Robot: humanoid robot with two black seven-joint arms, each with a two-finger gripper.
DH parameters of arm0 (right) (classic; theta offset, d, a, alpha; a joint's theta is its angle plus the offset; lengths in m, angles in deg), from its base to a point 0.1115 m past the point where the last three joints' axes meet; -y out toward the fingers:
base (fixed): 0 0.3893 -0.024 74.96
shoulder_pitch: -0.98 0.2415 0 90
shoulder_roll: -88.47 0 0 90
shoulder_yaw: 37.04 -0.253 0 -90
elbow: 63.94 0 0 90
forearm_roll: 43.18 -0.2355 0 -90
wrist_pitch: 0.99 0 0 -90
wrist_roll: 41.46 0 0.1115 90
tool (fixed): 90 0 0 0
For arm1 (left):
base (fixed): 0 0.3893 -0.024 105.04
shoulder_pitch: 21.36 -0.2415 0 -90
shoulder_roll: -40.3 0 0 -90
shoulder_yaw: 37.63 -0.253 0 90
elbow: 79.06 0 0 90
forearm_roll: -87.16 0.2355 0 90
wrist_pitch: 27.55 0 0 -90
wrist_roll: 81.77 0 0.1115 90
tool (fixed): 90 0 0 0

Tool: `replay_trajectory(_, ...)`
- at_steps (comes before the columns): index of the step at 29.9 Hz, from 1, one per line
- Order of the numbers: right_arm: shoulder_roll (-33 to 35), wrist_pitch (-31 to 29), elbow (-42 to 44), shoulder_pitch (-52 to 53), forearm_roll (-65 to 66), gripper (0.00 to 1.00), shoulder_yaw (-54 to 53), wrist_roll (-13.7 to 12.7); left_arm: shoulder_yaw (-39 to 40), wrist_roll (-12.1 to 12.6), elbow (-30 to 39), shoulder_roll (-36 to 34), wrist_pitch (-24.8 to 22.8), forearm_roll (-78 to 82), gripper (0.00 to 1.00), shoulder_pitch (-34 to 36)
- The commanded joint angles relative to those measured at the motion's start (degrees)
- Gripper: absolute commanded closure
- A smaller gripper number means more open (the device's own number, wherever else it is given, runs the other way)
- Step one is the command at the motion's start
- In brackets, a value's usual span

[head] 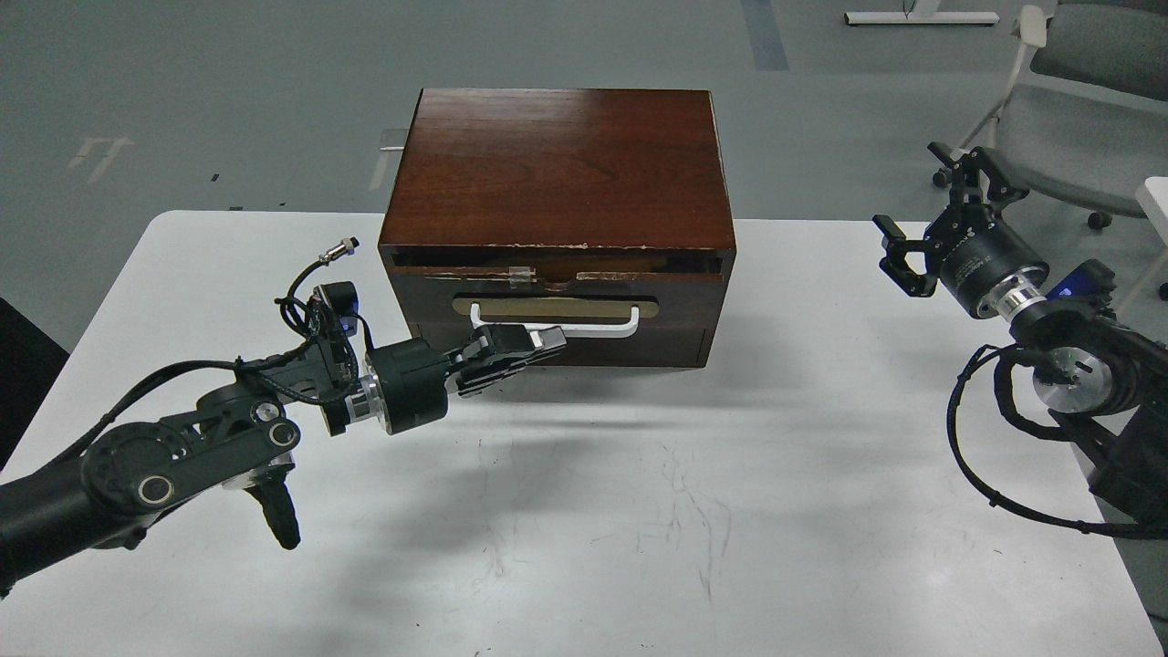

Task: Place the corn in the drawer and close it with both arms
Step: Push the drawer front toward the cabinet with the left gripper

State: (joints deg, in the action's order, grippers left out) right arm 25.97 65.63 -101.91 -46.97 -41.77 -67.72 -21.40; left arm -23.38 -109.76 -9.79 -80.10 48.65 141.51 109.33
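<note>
The dark brown drawer (684, 301), with a white bar handle (602, 328) on a beige plate, sits in the top slot of a wooden cabinet (557, 164). It is almost fully in, with only a thin dark gap above its chipped top edge. My left gripper (546, 340) has its fingers together, and their tips rest against the drawer front at the left part of the handle. My right gripper (933, 214) is open and empty, held in the air off the cabinet's right side. The corn is out of view.
The cabinet stands at the back middle of a white table (639, 511). A plain dark panel (639, 351) lies below the drawer. A grey chair (1077, 119) stands on the floor behind my right arm. The table's right edge runs close to that arm.
</note>
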Motion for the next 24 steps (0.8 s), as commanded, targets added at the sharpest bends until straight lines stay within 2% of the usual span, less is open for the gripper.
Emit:
replay_trajectory(1,0.0,0.0,0.0,-0.2,0.0,0.01,-0.1,0.0,-0.1,0.0,-0.4,0.3,-0.1,0.0,0.82,0.8)
replay_trajectory(24,0.3,0.0,0.0,-0.2,0.0,0.01,-0.1,0.0,-0.2,0.0,-10.1,6.1,-0.4,0.1,0.78,4.9)
